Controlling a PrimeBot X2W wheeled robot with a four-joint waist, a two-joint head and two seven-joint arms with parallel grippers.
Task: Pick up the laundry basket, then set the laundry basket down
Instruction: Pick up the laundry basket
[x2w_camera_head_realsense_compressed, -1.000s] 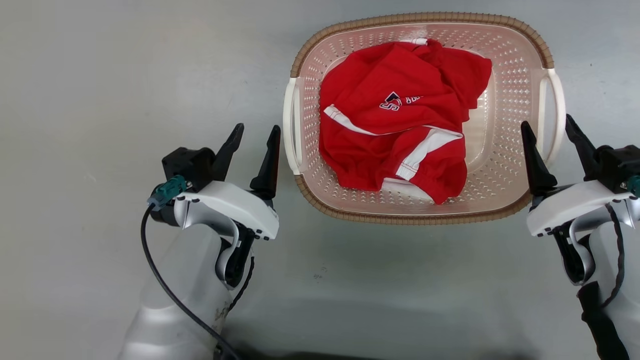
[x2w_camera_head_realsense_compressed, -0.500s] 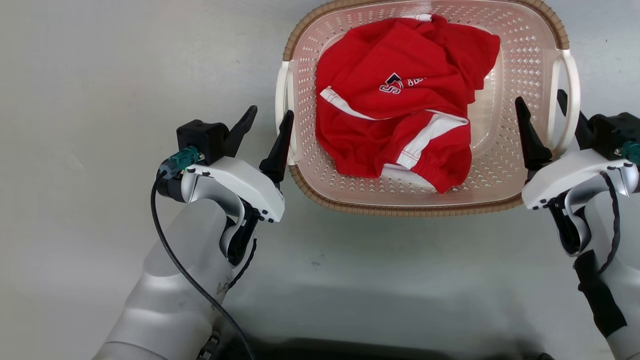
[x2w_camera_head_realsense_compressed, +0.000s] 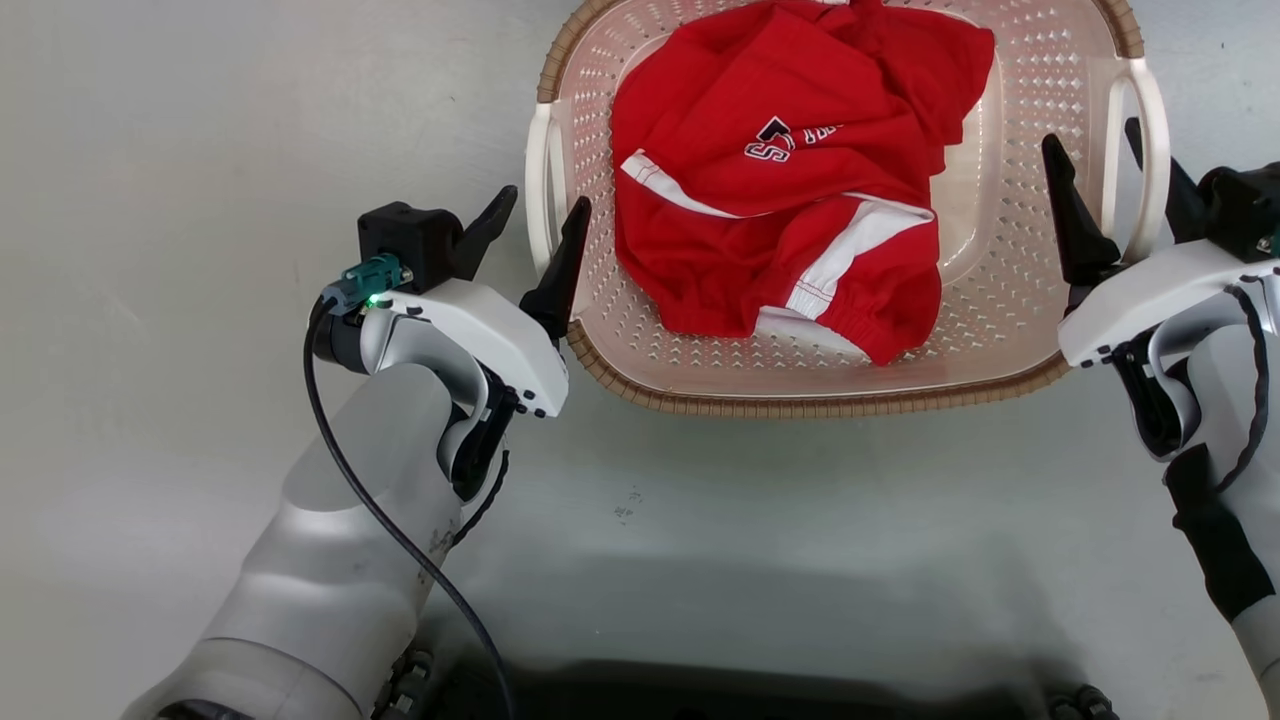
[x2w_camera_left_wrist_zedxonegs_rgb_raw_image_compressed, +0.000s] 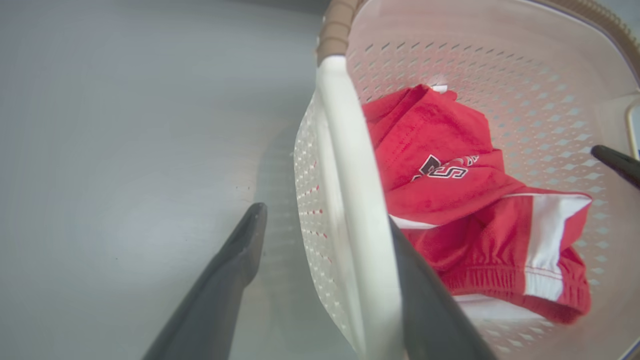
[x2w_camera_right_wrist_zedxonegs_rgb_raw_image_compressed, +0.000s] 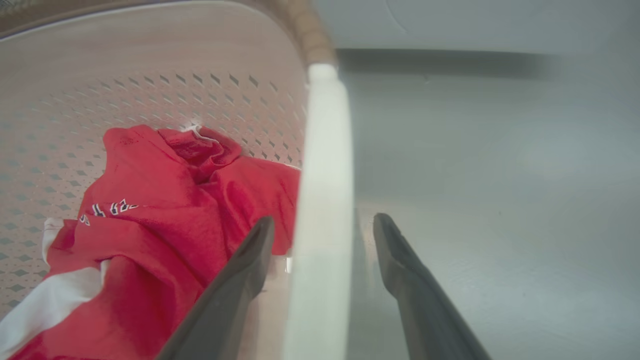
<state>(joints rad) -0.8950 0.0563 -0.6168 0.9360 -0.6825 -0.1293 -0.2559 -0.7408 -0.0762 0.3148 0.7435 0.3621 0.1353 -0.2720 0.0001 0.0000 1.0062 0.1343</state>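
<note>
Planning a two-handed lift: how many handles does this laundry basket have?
2. The left handle is straddled by the left gripper, the right handle by the right gripper, on opposite sides of the laundry basket. None looks hidden.

The head view looks steeply down on the laundry basket (x2w_camera_head_realsense_compressed: 800, 405) from above its near side; the basket's far rim is cut off. The left wrist view sits close at the basket's left handle (x2w_camera_left_wrist_zedxonegs_rgb_raw_image_compressed: 350, 200), facing along it and into the basket. The right wrist view sits as close at the right handle (x2w_camera_right_wrist_zedxonegs_rgb_raw_image_compressed: 320, 200). All three share the red garment (x2w_camera_head_realsense_compressed: 750, 230) inside the basket.
</note>
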